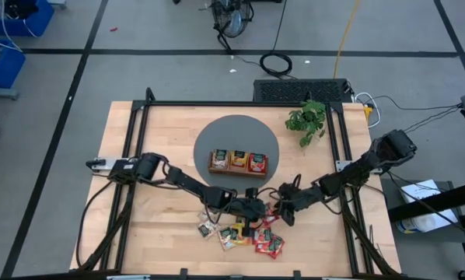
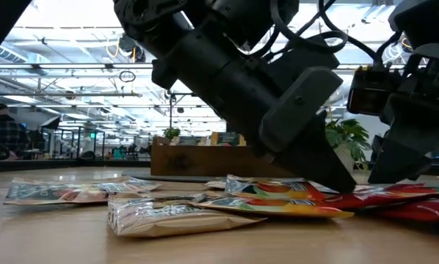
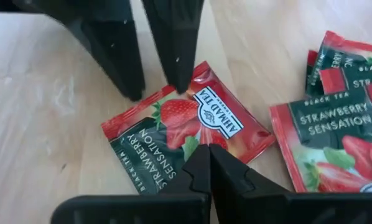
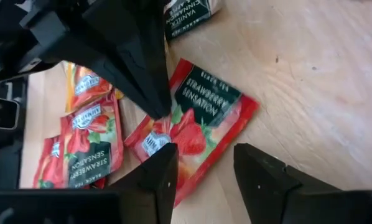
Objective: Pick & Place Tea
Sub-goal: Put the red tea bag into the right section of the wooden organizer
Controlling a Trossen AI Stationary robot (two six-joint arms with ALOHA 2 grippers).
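Observation:
A red strawberry tea sachet (image 3: 173,130) (image 4: 204,118) lies flat on the wooden table. My left gripper (image 3: 206,155) (image 4: 158,109) (image 1: 260,211) is shut, with its tips on this sachet. My right gripper (image 4: 204,152) (image 3: 157,90) (image 1: 283,208) is open and faces it from the other side, one finger over the sachet's edge and one over bare wood. Several more sachets (image 1: 236,235), red, orange and green, lie loose toward the table's near edge. The low view shows both grippers down at the table among them. My left gripper presses its shut fingertips (image 3: 198,163) down on the printed face of the red sachet near its middle (image 3: 201,134), slanting down from above. The sachet lies flat on the table. My right gripper has one fingertip (image 3: 178,78) at the sachet's edge; whether it touches I cannot tell.
A brown wooden tray (image 1: 238,172) with sachets in its three compartments stands on a round grey mat (image 1: 236,132) behind the grippers. A green plant (image 1: 306,118) stands at the far right. Bare wood shows to the left and near right of the pile.

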